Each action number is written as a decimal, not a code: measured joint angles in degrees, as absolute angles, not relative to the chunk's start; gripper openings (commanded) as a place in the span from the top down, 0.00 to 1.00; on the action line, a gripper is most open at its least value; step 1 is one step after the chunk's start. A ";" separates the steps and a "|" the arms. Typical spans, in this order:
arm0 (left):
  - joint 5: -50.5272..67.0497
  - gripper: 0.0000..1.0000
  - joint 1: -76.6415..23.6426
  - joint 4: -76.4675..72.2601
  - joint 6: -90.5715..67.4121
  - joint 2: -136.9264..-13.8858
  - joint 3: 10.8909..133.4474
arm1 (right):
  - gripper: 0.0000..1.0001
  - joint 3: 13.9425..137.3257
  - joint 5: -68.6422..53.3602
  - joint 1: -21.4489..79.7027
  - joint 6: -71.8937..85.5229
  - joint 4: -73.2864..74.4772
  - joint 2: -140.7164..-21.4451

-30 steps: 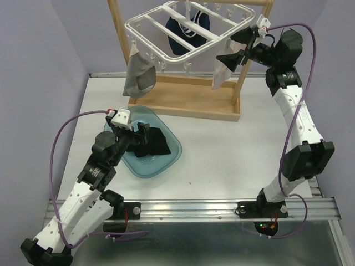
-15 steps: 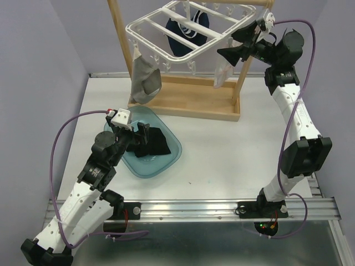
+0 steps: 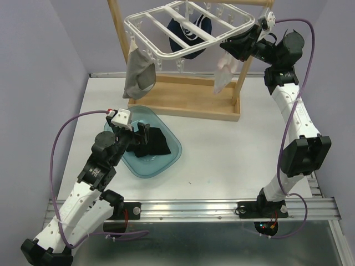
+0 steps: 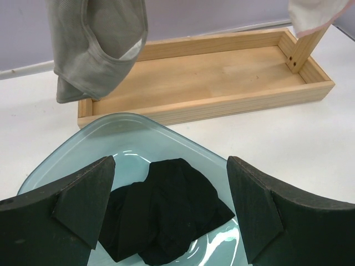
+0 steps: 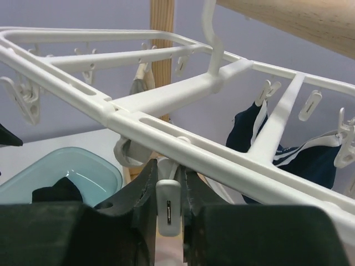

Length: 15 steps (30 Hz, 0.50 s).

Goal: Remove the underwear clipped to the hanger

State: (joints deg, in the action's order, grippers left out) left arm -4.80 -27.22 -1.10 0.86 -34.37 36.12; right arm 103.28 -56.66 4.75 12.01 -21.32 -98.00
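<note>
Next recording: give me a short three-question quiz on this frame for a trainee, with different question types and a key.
1. True or false: the left hand hangs open over the black underwear lying in the teal dish.
2. The right hand is shut on: A) the dish, B) a white clip of the hanger, C) the black underwear.
3. Fill in: in the top view, the garment hanging at the hanger's left corner is ___.
Key: 1 true; 2 B; 3 the grey underwear.
</note>
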 measured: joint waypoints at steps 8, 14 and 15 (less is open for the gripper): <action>-4.54 0.07 -26.87 -1.10 0.86 -34.37 36.12 | 0.81 102.87 -56.73 4.75 12.29 -21.54 -98.00; -4.47 0.07 -26.87 -1.10 0.84 -34.37 36.12 | 0.52 100.82 -56.53 4.75 12.36 -21.76 -97.95; -4.47 0.07 -26.87 -1.13 0.86 -34.37 36.12 | 0.49 100.55 -56.51 4.75 12.62 -21.74 -97.95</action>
